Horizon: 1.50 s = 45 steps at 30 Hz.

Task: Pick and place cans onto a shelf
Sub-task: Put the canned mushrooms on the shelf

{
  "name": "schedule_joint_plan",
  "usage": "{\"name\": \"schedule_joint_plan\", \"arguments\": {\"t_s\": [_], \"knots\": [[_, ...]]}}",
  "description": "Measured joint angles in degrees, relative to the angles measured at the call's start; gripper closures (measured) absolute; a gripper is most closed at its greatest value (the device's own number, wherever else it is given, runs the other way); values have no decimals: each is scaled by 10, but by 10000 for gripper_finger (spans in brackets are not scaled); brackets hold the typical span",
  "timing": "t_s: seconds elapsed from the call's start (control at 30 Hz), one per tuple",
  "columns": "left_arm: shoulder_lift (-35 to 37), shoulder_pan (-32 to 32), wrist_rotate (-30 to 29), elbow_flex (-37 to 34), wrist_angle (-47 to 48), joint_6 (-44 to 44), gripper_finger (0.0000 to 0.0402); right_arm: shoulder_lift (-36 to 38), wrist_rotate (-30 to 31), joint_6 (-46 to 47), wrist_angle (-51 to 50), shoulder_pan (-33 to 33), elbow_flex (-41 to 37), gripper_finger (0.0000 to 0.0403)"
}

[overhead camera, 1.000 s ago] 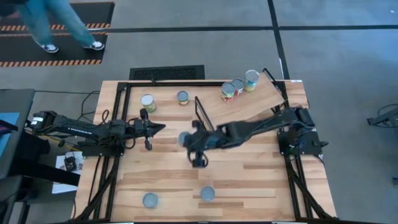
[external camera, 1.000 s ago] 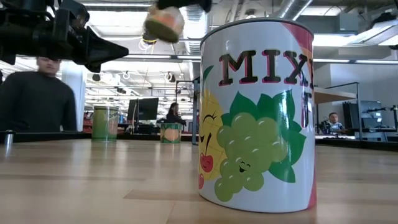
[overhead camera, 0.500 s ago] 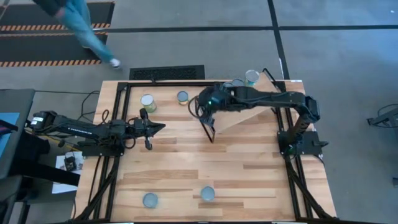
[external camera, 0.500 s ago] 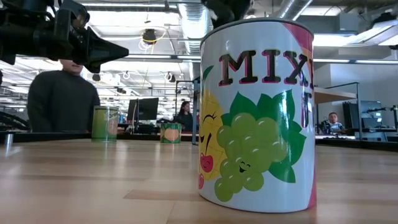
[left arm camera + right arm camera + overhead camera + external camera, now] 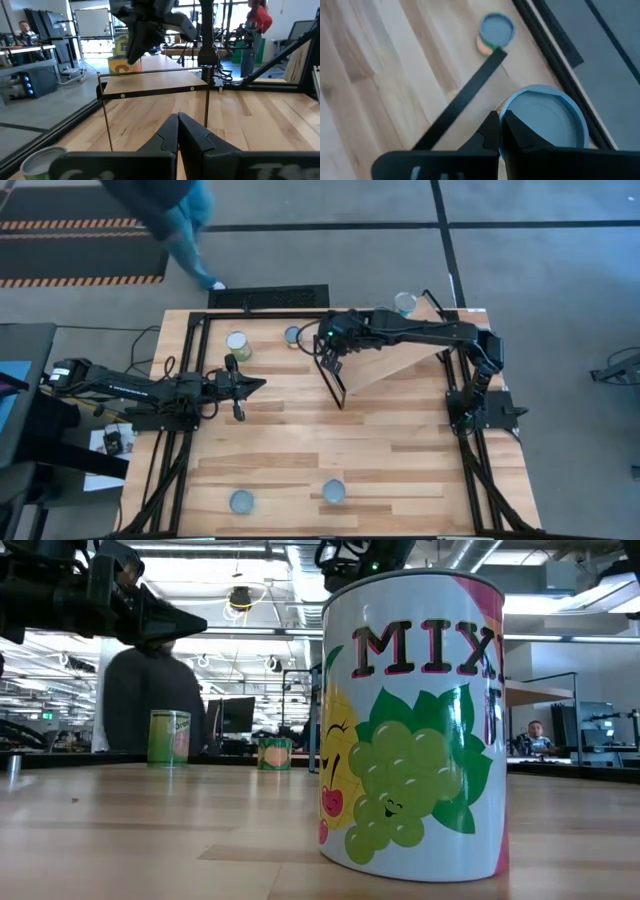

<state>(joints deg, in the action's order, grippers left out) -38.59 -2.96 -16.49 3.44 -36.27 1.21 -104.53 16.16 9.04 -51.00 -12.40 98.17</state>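
A can stands upright, long axis vertical, at the 9 o'clock end of the shelf, with the right end effector closed on its rim. Another can is shelved. Four cans wait on the counter. The left end effector hangs closed at 9 o'clock.

centre of the tabletop is sitting bare, giving wide passage between both arms. two cans are standing near the front edge. two more cans are standing at the back left. the right arm is stretching across the shelf, blocking it from above. the black frame is standing upright at the shelf's inner end. the left arm is lying along the left side.
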Motion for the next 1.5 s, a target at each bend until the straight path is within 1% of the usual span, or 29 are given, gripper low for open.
{"name": "schedule_joint_plan", "arguments": {"t_s": [0.27, 0.6, 0.9, 1.17, 1.5], "knots": [[0, 0, 0, 0, 0, 0, 401, -13, -13, 2, 1, -19, -1, 386], [0, 0, 0, 0, 4, 0, 401, -26, -25, 16, -2, -20, 1, 384], [0, 0, 0, 0, 7, 0, 401, -26, -26, 32, -18, -20, 1, 365], [0, 0, 0, 0, 8, 0, 401, -25, -27, 45, -30, -19, 1, 360], [0, 0, 0, 0, 9, 0, 401, -19, -29, 54, -50, -18, 1, 328]]}}
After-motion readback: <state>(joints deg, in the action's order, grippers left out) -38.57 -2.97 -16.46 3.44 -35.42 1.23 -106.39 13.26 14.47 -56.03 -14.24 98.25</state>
